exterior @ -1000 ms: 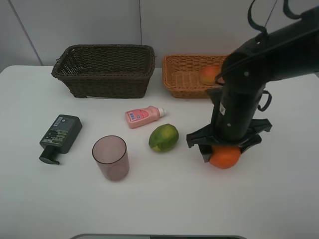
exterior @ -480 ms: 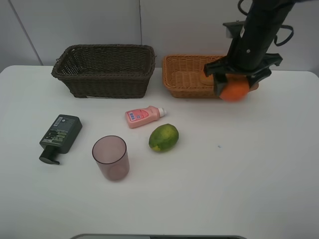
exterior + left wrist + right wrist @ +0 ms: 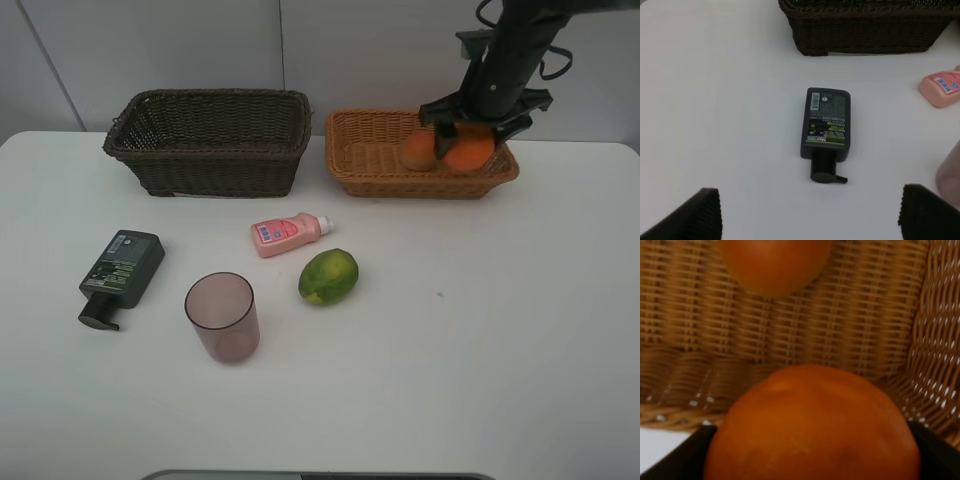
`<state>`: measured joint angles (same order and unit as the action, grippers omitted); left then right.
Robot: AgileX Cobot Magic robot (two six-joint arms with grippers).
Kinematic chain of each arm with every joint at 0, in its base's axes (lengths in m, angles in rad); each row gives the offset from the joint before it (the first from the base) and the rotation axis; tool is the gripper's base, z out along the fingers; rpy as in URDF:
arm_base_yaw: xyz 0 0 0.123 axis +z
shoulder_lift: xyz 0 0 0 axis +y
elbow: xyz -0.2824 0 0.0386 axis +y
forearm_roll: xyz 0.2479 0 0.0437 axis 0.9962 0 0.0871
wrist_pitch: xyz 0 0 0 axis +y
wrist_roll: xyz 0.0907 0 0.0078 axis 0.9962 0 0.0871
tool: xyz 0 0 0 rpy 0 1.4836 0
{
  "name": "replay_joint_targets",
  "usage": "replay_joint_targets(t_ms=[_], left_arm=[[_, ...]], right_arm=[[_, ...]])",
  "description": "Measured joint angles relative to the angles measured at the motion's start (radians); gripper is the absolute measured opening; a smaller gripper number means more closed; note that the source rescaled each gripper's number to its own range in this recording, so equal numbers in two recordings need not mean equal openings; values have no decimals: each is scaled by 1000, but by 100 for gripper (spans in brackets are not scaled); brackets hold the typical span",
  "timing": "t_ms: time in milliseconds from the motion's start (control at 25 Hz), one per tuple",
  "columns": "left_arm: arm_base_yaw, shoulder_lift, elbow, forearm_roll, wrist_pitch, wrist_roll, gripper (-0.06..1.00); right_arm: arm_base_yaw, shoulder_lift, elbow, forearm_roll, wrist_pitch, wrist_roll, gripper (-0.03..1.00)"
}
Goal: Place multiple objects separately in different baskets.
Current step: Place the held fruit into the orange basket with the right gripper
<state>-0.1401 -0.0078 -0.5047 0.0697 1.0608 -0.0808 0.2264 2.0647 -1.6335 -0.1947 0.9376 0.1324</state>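
The right hand (image 3: 470, 138), jaws partly closed around the round orange (image 3: 470, 153), holds it over the right end of the shallow orange-tan wicker basket (image 3: 372, 170) at the bench's (image 3: 500, 330) far edge, just beside the red-yellow peach (image 3: 418, 150). It would be best to lower the fruit close to the weave, clear of the peach, then open gently so it cannot roll. The left hand (image 3: 810, 220) hangs wide open above the dark green pump bottle (image 3: 826, 122).

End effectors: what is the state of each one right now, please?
Left end effector: open, holding nothing.
Right end effector: closed on the orange, over the orange-tan wicker basket.
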Motion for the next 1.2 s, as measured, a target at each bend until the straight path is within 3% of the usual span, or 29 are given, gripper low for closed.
replay_joint_targets(t_ms=[440, 880, 920, 1040, 1120, 1200], left_arm=[[0, 0, 0, 0, 0, 0, 92], [0, 0, 0, 0, 0, 0, 92], [0, 0, 0, 0, 0, 0, 92], [0, 0, 0, 0, 0, 0, 92], [0, 0, 0, 0, 0, 0, 92], [0, 0, 0, 0, 0, 0, 92]], right_arm=[[-58, 68, -14, -20, -226, -6, 38], [-58, 120, -14, -20, -267, -3, 38], [-58, 120, -14, -20, -267, -3, 43], [-58, 120, -14, -20, -271, -2, 84], [-58, 120, -14, -21, -272, -2, 94], [-58, 114, -14, -21, -269, -2, 98]])
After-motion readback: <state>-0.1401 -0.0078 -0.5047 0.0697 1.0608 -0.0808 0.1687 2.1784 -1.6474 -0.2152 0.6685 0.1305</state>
